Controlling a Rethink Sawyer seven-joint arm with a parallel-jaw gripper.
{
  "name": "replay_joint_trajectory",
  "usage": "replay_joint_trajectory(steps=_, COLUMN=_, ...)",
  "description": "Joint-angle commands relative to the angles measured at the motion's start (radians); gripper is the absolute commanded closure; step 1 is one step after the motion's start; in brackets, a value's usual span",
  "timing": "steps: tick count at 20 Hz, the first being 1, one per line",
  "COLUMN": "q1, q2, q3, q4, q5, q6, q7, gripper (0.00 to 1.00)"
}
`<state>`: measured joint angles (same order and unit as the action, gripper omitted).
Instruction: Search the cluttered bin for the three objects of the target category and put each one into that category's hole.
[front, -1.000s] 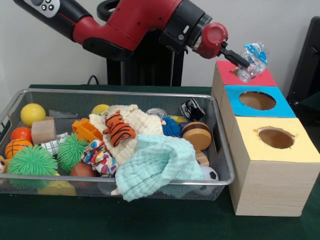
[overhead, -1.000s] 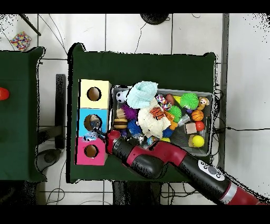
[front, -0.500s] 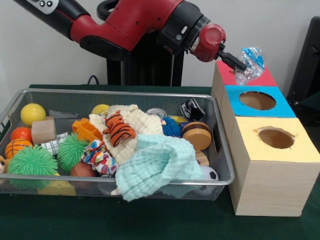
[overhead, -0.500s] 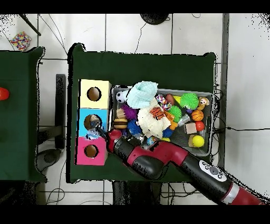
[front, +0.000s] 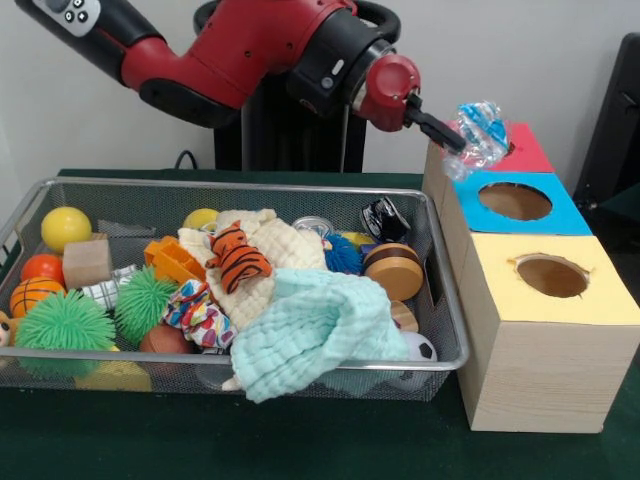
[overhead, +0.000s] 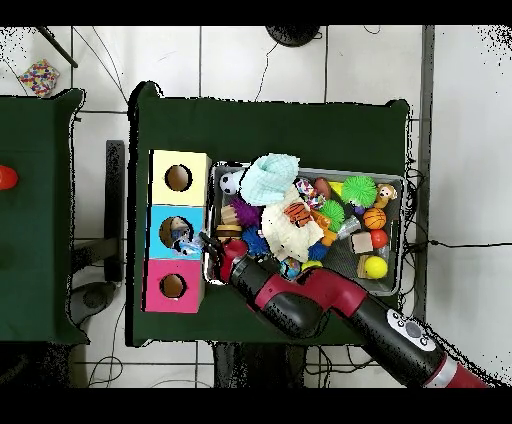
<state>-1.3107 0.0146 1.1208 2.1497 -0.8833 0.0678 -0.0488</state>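
In the upper right of the front view, the end effector (front: 452, 139) is clamped on a crinkly clear-and-blue plastic wrapper (front: 478, 135), held in the air just above the near edge of the blue-topped box (front: 470, 195), between the pink-topped box (front: 528, 152) and the wire bin (front: 448, 300). To drop it well, the wrapper should be centred over the intended hole (front: 515, 201) before release, since a light wrapper may catch on the rim.

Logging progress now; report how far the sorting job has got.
Done: objects can be seen inside the blue hole. In hand: the pincer holds a crinkly clear-and-blue packet in the air by the blue hole and the red box. Left: dropping it and searching the wire bin.
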Motion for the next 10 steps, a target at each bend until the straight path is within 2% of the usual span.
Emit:
replay_joint_trajectory(steps=1, q1=-0.049, q2=0.088, q3=0.009, q4=-0.209, q5=-0.073, q6=0.029, q7=0.098, gripper=1.00)
replay_joint_trajectory(steps=5, q1=-0.086, q2=0.134, q3=0.007, q4=-0.219, q5=-0.042, q6=0.049, q7=0.107, gripper=1.00)
replay_joint_trajectory(steps=8, q1=-0.075, q2=0.101, q3=-0.022, q4=-0.233, q5=-0.007, q6=0.085, q7=0.113, gripper=1.00)
replay_joint_trajectory(steps=10, q1=-0.076, q2=0.101, q3=-0.027, q4=-0.244, q5=0.000, q6=0.130, q7=0.072, gripper=1.00)
